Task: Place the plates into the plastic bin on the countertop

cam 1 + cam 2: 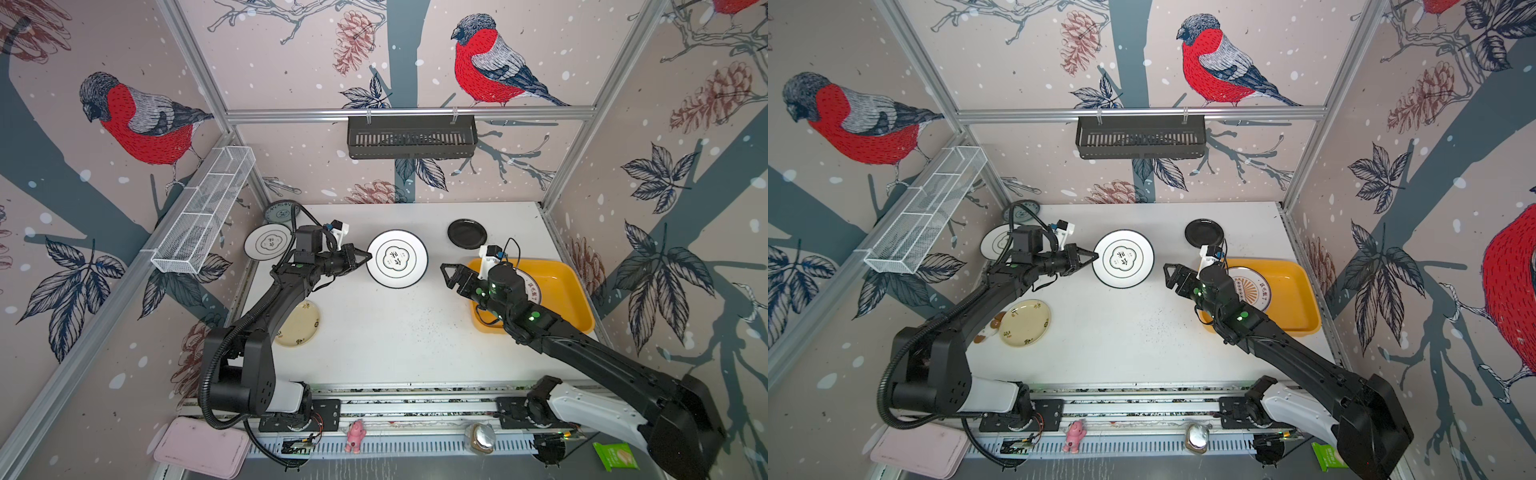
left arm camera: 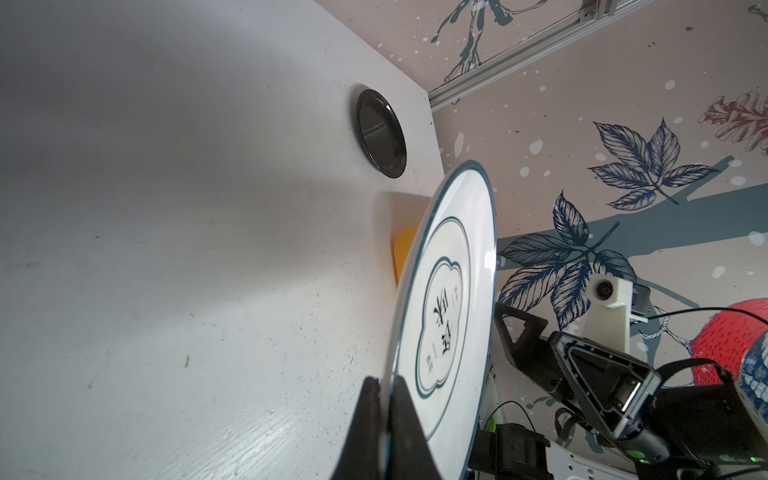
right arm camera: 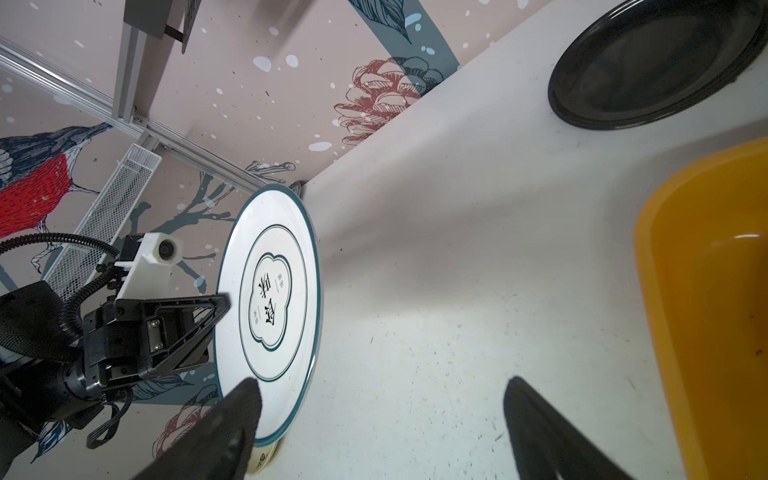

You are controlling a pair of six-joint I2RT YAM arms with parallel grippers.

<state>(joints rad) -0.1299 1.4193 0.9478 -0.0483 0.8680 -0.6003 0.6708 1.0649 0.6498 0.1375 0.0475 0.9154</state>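
Countertop (image 1: 395, 340) w/ yellow bin (image 1: 571, 291) at right edge: flower-outline plate (image 1: 397, 258) held tilted, clear of surface, mid-table, L gripper (image 1: 366, 257) clenched on its left rim, R gripper (image 1: 448, 276) spread wide, empty, facing free right rim, apart, nearer bin, so handover judged next.

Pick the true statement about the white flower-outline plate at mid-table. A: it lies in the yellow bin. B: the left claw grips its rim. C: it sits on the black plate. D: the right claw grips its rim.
B: the left claw is shut on the rim of the white plate, while the right claw stands open, apart from it.
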